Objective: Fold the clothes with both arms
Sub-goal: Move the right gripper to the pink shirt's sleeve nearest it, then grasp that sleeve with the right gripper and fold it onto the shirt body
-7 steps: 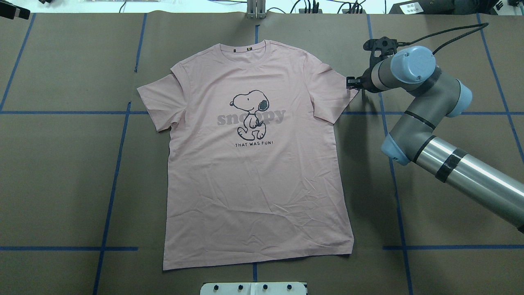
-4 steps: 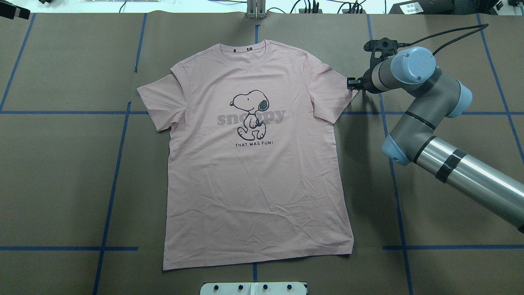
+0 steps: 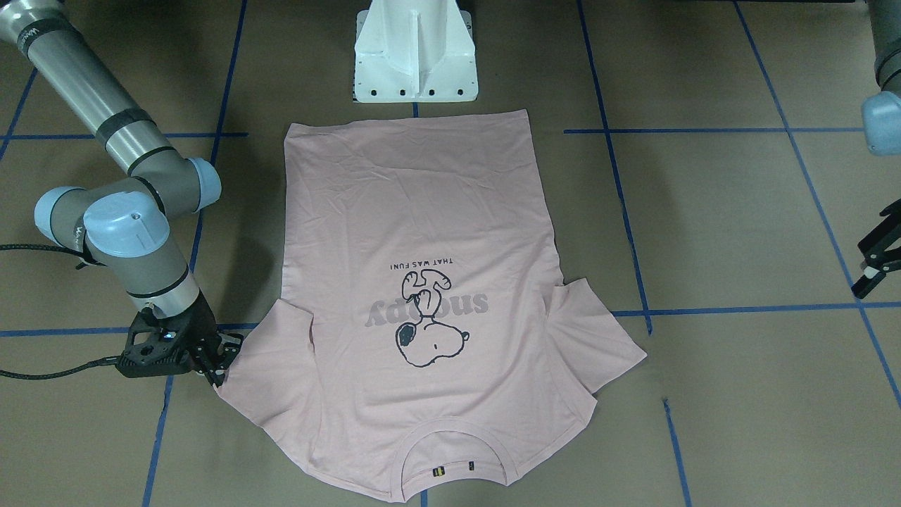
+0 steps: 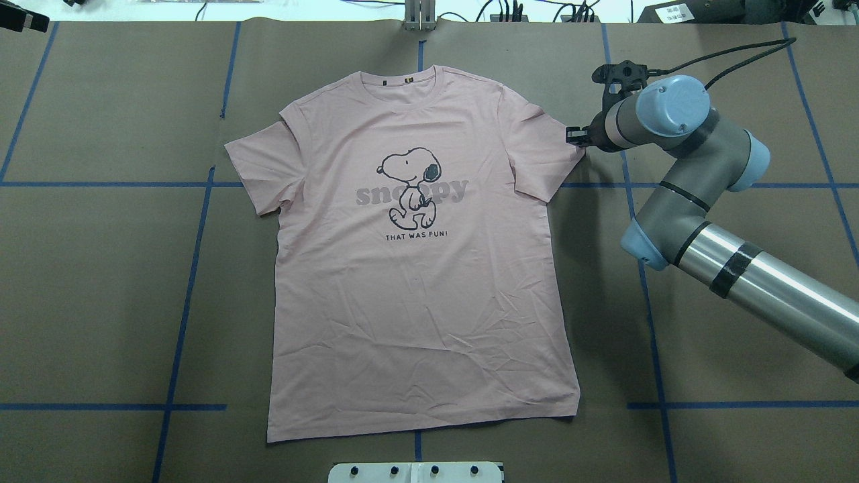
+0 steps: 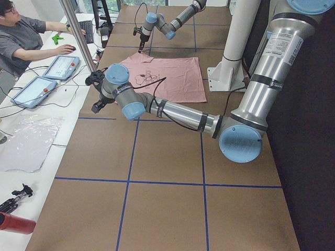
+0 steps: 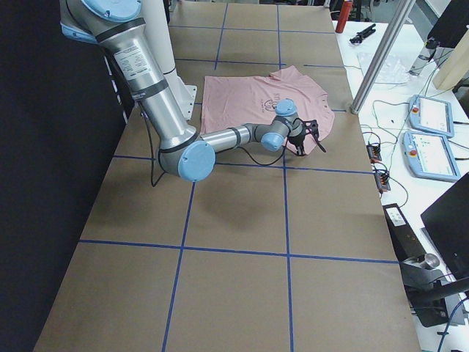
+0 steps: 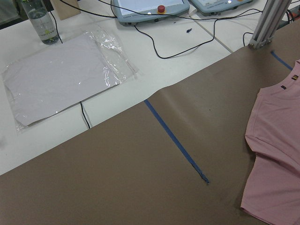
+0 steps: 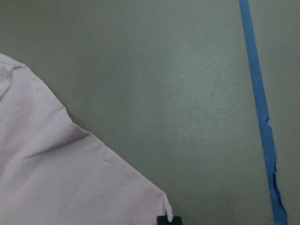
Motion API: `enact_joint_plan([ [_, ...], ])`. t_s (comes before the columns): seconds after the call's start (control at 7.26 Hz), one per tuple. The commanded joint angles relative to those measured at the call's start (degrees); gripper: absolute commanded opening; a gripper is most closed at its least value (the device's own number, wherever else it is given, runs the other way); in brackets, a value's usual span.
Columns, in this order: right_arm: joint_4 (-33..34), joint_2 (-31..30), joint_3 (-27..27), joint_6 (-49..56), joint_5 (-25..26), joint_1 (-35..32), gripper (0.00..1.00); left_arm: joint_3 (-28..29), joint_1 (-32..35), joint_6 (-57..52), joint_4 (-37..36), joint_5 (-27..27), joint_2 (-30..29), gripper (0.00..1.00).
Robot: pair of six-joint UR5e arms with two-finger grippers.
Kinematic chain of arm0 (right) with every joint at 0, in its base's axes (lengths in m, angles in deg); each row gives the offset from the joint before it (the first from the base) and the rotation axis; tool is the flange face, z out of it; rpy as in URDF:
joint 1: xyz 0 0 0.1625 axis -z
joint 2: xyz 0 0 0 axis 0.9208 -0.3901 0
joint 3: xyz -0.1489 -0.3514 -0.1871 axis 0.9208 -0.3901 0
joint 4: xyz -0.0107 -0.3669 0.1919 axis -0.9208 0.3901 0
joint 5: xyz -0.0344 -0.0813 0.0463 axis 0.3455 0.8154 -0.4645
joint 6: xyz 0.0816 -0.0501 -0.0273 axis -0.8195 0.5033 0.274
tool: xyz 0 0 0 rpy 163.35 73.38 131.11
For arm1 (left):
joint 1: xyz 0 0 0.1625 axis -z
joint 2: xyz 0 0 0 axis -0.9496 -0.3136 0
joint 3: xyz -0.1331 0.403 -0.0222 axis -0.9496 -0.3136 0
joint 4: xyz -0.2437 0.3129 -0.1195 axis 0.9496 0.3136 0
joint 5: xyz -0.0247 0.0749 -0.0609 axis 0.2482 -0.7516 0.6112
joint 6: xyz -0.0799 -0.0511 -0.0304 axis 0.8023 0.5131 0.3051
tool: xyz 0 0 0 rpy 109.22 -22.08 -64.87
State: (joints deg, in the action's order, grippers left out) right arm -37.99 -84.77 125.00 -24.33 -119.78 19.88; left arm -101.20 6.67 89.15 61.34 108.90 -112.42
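Found left gripper jaws spread apart, holding nothing, hanging over bare worktop, well apart from the T-shirt. Found right gripper jaws nearly shut, pinching the cloth. Saw them low at the corner of the short sleeve on the robot's right, touching its edge. In the right wrist view, saw the dark fingertips at that sleeve corner, with the cloth between them.

Saw the pink shirt flat and face up mid-worktop, both sleeves spread out, Snoopy print showing. Noted collar pointing away from the white pedestal base, hem nearest it, light creases across the lower half.

Logged worktop as covered in brown paper, split into big squares by blue tape lines. Noted a raised ripple in the paper near the far edge in the left wrist view.

Past that edge, spotted a white bench with teach pendants, black cables, a sheet in clear plastic, a clear bottle and an aluminium post. Saw an operator seated there, one hand on a mouse. Spotted a red bottle at the bench's near end.
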Motion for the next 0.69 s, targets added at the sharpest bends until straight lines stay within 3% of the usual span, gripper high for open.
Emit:
enact_joint_plan([
  [0.0, 8.87, 4.04, 2.38, -0.09, -0.20, 0.05, 0.00, -0.20, 0.00, 0.00, 0.00, 0.00, 0.00, 1.00],
  [0.28, 20.66, 9.57, 5.82, -2.27, 0.32, 0.75, 0.00, -0.29, 0.00, 0.00, 0.00, 0.00, 0.09, 1.00],
  [0.55, 21.85, 14.15, 4.43, -7.79, 7.15, 6.09, 0.00, -0.20, 0.00, 0.08, 0.00, 0.00, 0.26, 1.00],
])
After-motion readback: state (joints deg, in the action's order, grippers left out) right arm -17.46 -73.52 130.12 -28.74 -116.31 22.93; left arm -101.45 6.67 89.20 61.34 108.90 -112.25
